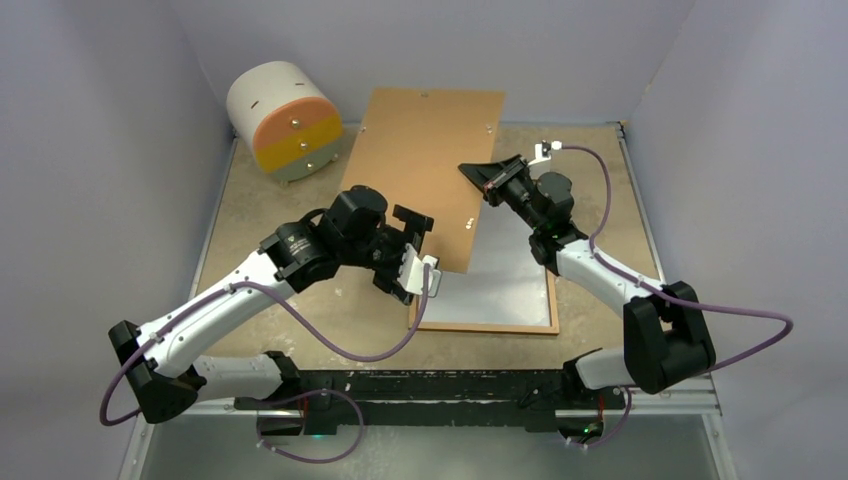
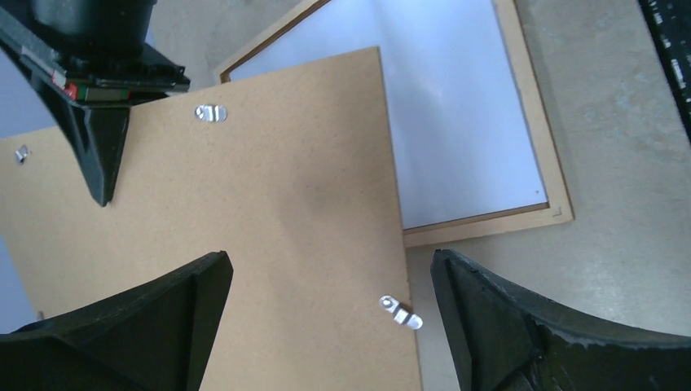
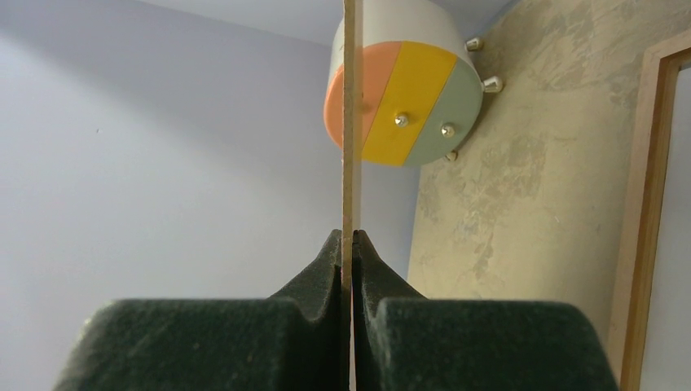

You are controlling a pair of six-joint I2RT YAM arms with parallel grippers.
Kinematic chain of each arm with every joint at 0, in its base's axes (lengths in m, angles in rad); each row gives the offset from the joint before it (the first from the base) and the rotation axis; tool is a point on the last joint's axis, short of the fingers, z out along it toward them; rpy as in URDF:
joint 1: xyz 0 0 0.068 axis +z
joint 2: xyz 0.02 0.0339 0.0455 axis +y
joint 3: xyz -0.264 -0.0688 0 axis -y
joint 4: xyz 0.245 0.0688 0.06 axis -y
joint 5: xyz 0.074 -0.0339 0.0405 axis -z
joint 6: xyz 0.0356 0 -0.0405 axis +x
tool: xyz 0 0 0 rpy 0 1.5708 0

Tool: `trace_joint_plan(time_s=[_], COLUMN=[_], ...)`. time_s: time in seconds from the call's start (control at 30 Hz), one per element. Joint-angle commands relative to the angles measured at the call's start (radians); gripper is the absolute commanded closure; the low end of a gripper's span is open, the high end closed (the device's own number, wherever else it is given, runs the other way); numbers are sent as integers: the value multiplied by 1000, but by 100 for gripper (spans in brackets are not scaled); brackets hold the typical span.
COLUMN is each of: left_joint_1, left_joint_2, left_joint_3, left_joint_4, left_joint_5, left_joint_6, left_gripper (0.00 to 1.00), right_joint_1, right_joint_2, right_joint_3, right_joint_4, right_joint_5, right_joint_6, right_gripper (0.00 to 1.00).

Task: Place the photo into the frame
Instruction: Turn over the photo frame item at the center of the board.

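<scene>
Right end effector [image 1: 482,177] is pinching the edge of the brown backing board [image 1: 420,170], which tilts up over the frame's [image 1: 490,327] 11 o'clock corner. Left end effector [image 1: 417,252] is spread wide at the board's near edge. The frame lies flat on the worktop [image 1: 270,210] around 5 o'clock. The pale sheet inside could be the photo's white back or bare glass; can't tell. Looks like the board step. Next, it needs squaring to the frame and lowering flat.
</scene>
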Motion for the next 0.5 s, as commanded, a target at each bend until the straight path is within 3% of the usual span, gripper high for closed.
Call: trace_joint_plan(time_s=[0.0,0.3,0.47], left_joint_1=[-5,-5,-5], left_joint_2=[-29,-94,-86], left_joint_3=[3,-64,-21], left_joint_4=[45,36,3], left_joint_5=[-94,-157,-79], left_joint_6=[2,70,22], left_gripper=[0,0,0], right_joint_1=[-4,-4,-3], right_joint_2=[-41,-39,-49], right_joint_3=[23,12,27], right_joint_4=[143,172,138], right_joint_5=[-68,-109,-77], right_joint_6=[32,76,44], right_gripper=[100,100,100])
